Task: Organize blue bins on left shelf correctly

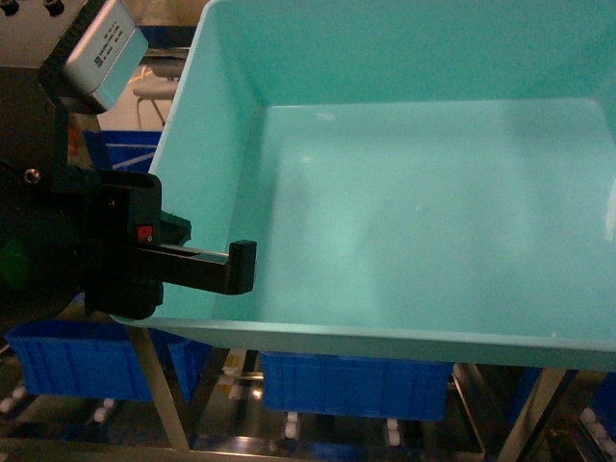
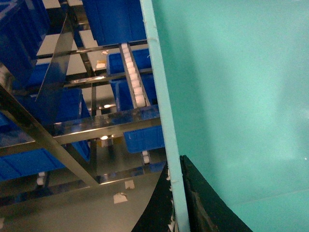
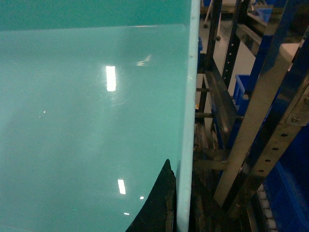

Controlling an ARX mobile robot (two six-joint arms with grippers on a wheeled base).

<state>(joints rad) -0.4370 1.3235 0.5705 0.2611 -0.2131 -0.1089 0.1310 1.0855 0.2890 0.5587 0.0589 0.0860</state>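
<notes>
One light turquoise blue bin (image 1: pixel 404 192) fills most of the head view, lifted and tipped so its empty inside faces the camera. My left gripper (image 1: pixel 223 269) is shut on the bin's left wall, one black finger (image 1: pixel 241 267) inside. In the left wrist view the bin's rim (image 2: pixel 164 121) runs between the two black fingers of the left gripper (image 2: pixel 177 198). My right gripper (image 3: pixel 182 203) is shut on the opposite wall of the bin (image 3: pixel 96 121) and lies outside the head view. The steel left shelf (image 2: pixel 106 126) stands below and beyond the bin.
Dark royal-blue ribbed bins (image 1: pixel 356 385) sit on the shelf level under the lifted bin, with more (image 2: pixel 116 19) further back. A white roller track (image 2: pixel 133 77) slopes between the beams. Steel uprights (image 3: pixel 251 125) stand close to the bin's right side, a shelf leg (image 1: pixel 159 385) below.
</notes>
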